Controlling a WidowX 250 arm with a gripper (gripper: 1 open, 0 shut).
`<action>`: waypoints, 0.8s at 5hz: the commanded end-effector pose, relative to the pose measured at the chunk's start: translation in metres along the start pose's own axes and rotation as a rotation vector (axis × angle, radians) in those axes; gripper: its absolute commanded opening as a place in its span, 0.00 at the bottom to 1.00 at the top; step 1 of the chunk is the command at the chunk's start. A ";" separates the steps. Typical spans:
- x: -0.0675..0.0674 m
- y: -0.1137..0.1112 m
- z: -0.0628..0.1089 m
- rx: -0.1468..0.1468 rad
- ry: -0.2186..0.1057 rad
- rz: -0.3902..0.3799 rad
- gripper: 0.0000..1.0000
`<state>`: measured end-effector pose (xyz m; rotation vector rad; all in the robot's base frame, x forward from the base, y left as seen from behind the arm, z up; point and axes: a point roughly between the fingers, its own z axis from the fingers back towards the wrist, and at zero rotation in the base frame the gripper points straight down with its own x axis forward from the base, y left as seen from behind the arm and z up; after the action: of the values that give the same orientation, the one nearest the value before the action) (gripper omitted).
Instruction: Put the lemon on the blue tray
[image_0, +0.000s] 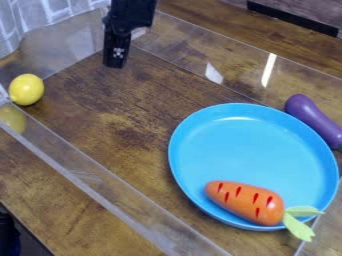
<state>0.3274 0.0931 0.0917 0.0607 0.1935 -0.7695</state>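
Brown wooden table (120, 125), bare between the black tool (115, 58) at the far side and the blue tray (254, 152). Closed together at the tips, nothing gripped. Yellow lemon (27, 89) at the left, well apart from the tray, just beside a clear see-through wall (74, 150) running along the near left edge. Orange carrot (254, 203) lying on the tray's near part, leaves over the rim. Purple eggplant (313, 120) just beyond the right rim.
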 end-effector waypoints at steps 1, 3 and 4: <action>0.002 0.005 0.035 0.077 -0.059 0.023 0.00; -0.011 0.006 0.020 0.064 -0.066 0.011 1.00; -0.017 -0.002 0.009 0.049 -0.070 0.019 1.00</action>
<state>0.3125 0.0957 0.0728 0.0250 0.1923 -0.7781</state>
